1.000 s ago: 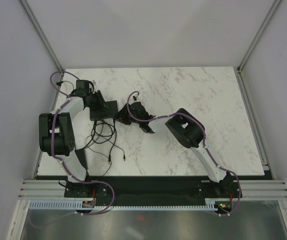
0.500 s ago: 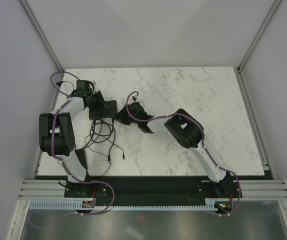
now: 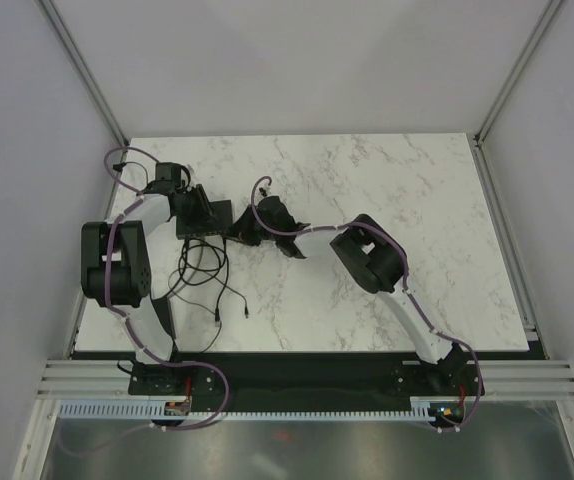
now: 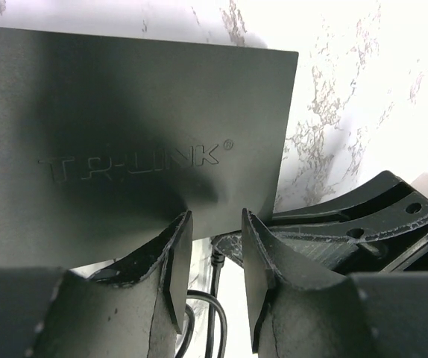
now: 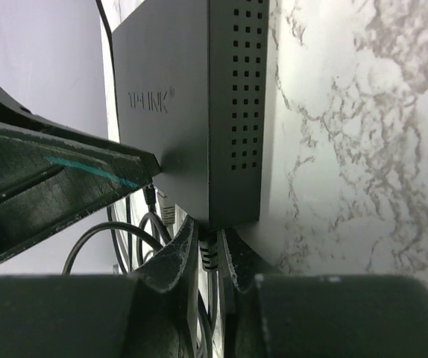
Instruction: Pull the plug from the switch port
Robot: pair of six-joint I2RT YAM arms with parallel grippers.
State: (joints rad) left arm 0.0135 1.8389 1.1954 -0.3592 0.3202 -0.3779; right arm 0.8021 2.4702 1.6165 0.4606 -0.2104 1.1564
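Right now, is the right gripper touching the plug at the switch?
Touching. The right wrist view shows the right gripper shut on the plug, fingers pressing both its sides by the switch.

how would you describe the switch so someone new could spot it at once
On the white marble table, look left of centre, where the left claw and right claw meet. The switch is the flat black box there, thin black cables trailing from its near edge. Unlike the black claws beside it, it bears an embossed TP-LINK logo and a vented side.
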